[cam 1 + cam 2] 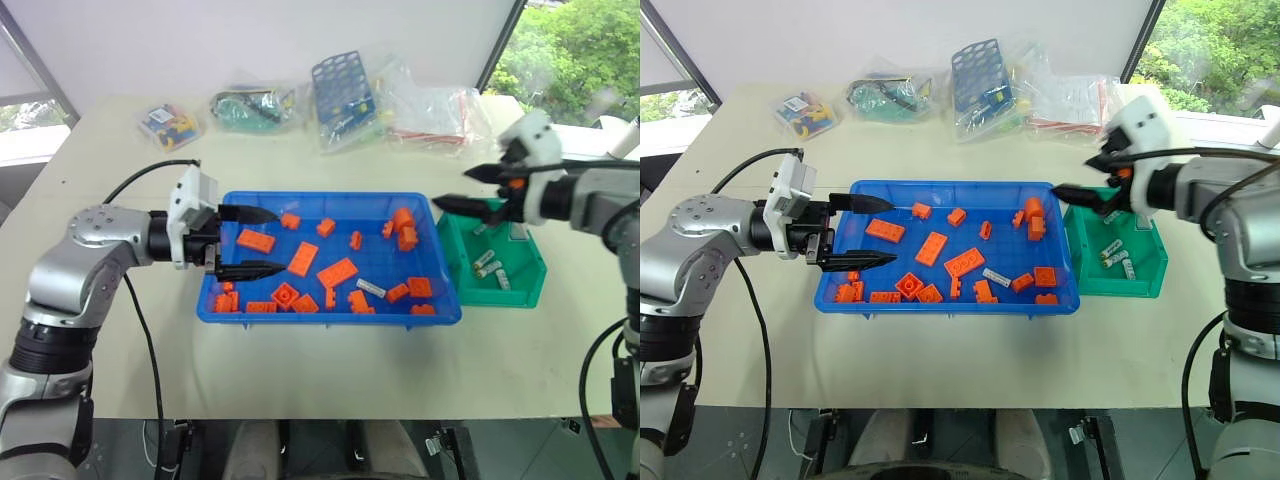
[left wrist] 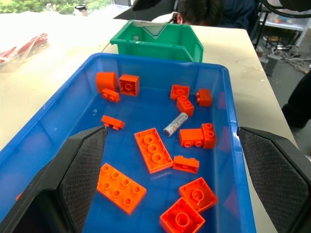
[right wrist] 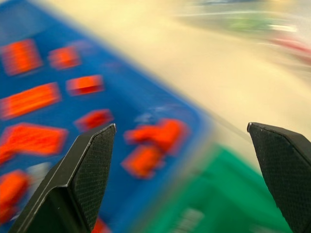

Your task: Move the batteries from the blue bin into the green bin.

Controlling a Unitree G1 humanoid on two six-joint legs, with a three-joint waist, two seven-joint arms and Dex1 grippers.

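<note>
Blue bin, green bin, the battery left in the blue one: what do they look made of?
Blue bin: glossy moulded plastic, by its sheen and rolled rim. Green bin: similar plastic, looking duller. Battery: probably metal under a silver-grey wrap; too small to be sure.

A beige table stands by a white wall and leafy windows.

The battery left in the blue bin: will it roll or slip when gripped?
The battery is a smooth cylinder lying flat, so a nudge would probably roll it. It looks rigid and light. Orange bricks beside it may stop a roll, yet crowd the fingers.
</note>
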